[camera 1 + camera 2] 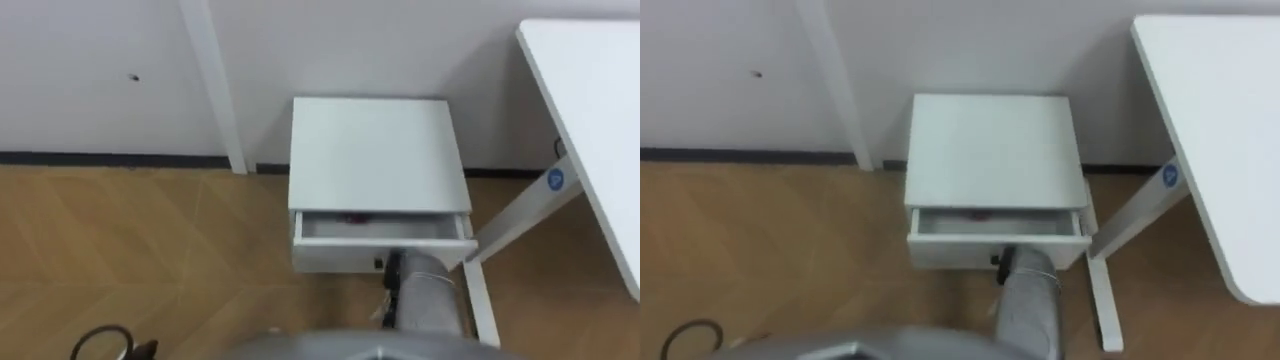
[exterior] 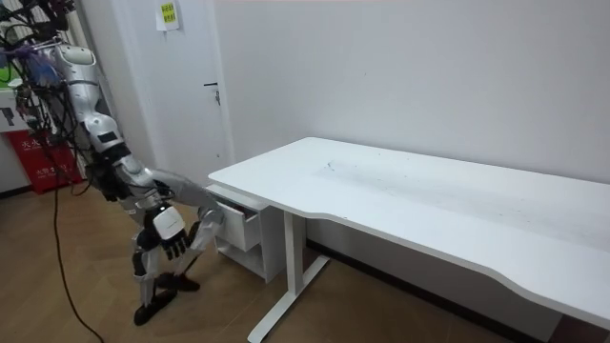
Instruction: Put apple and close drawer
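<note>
The eye views look straight down on the little white cabinet [image 1: 375, 150], which sits against the far wall [image 1: 100, 70] just left of the big white counter [image 1: 600, 120]. Its drawer [image 1: 340, 256] is pulled part way out toward the robot. From up there you can see a small dark-red blob toward the back of it, which I take to be the apple [image 1: 355, 218].

The room view gives you the side-on picture instead. The robot stands on the wood floor [image 2: 86, 286] at the end of the counter, facing the cabinet, with one arm stretched out to the drawer front.

The right robot hand [image 1: 393, 266] is right up against the drawer front. Its own forearm covers most of it, so I can't tell if the fingers are apart or together. The left robot hand [image 2: 170, 238] hangs low by the legs, with loose fingers and nothing in it.
</note>
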